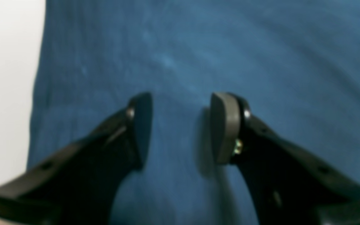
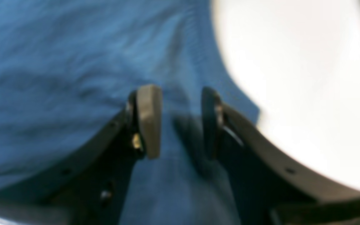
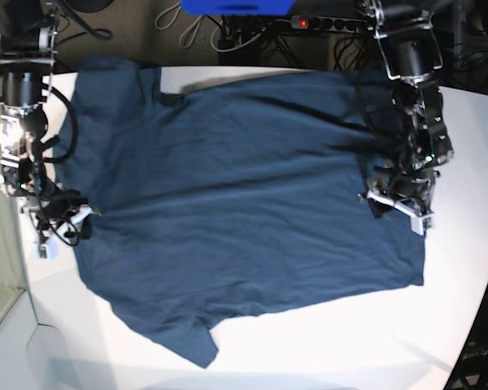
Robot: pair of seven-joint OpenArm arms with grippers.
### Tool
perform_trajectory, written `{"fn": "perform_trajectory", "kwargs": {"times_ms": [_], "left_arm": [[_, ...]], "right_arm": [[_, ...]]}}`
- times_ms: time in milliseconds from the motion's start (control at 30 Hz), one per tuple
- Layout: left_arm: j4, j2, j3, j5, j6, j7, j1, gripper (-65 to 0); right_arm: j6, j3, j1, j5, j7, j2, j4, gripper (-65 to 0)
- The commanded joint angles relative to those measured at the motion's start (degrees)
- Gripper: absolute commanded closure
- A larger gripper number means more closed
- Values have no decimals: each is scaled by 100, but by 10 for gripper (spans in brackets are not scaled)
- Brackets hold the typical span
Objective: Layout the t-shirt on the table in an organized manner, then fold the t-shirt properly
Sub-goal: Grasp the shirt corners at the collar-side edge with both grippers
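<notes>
T-shirt (image 3: 236, 203) lies spread on the table (image 3: 350, 341); left gripper (image 1: 181, 128) and right gripper (image 2: 180, 122) both hover released, probably just above cloth.

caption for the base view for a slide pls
Navy t-shirt spread across the white table, one claw at each side edge.

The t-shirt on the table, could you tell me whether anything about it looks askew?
Yes. The t-shirt lies spread but skewed on the table, its edges not square to the table's.
</notes>
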Motion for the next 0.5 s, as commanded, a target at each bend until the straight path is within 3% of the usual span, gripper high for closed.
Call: {"fn": "perform_trajectory", "kwargs": {"times_ms": [0, 300, 467], "left_arm": [[-241, -73, -11, 63, 37, -14, -192, -298], [-3054, -504, -3, 63, 37, -1201, -1590, -298], [-3274, -504, 200, 72, 37, -1333, -2047, -298]], "right_arm": [[13, -15, 106, 41, 131, 126, 95, -197], [13, -51, -457, 41, 131, 188, 112, -197], [13, -51, -738, 41, 193, 337, 104, -197]]}}
